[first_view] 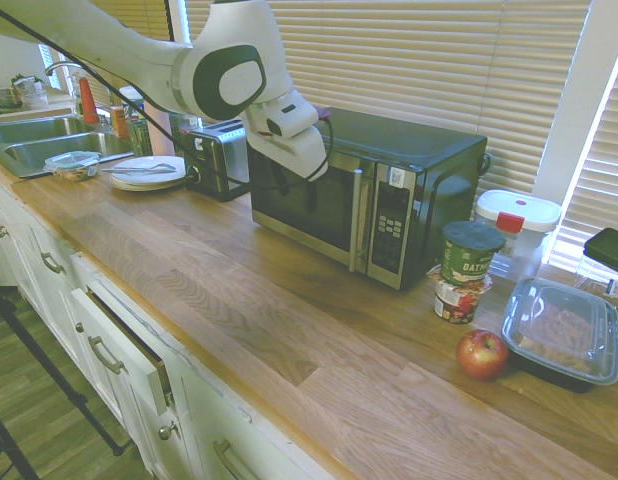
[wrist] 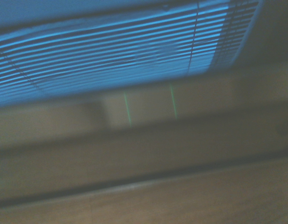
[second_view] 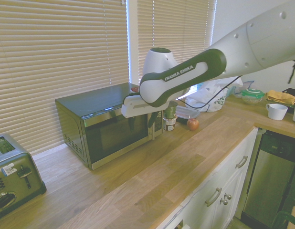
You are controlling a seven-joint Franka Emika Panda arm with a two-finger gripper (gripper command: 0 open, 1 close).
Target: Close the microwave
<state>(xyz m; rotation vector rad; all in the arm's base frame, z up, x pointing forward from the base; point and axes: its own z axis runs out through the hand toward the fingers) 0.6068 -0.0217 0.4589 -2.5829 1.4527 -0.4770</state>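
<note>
The microwave (first_view: 389,150) stands at the back of the wooden counter, black with steel trim, a vertical silver handle (first_view: 357,220) and a keypad (first_view: 391,228). Its dark glass door (first_view: 299,205) looks flush with the front in both exterior views. My gripper (first_view: 296,185) hangs right in front of the door's upper part, on the side away from the handle, fingers apart and holding nothing. From the other side, the gripper (second_view: 141,126) sits against the door (second_view: 111,136). The wrist view is blurred, with window blinds mirrored in dark glass (wrist: 111,56).
A toaster (first_view: 221,155) stands beside the microwave toward the sink (first_view: 39,140), next to a plate (first_view: 149,172). On the keypad side are stacked cups (first_view: 467,255), an apple (first_view: 482,353), a black lidded tray (first_view: 564,330) and a white container (first_view: 517,225). A drawer (first_view: 129,345) below stands ajar.
</note>
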